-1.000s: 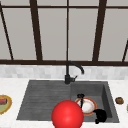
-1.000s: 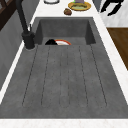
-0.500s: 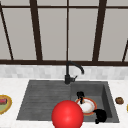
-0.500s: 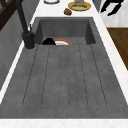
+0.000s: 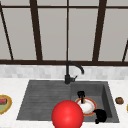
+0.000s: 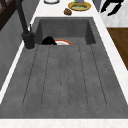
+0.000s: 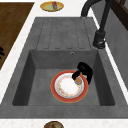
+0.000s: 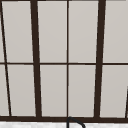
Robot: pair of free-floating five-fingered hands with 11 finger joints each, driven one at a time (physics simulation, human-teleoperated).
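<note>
Our hands are working at a plate in the sink basin.

Our left hand (image 7: 83,71) is curling its fingers around a small cup (image 7: 78,80) on the plate (image 7: 68,87), at its eleven o'clock edge; our right hand (image 5: 100,115) is hovering at four o'clock, grip unclear.

White plate (image 7: 68,86), orange-red rim; dark grey sink (image 7: 62,60); black faucet (image 5: 71,71); red ball (image 5: 67,115).

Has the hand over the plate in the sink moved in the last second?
No. In the front view the left hand sits at the plate's back rim, just right of the faucet, as before.
</note>
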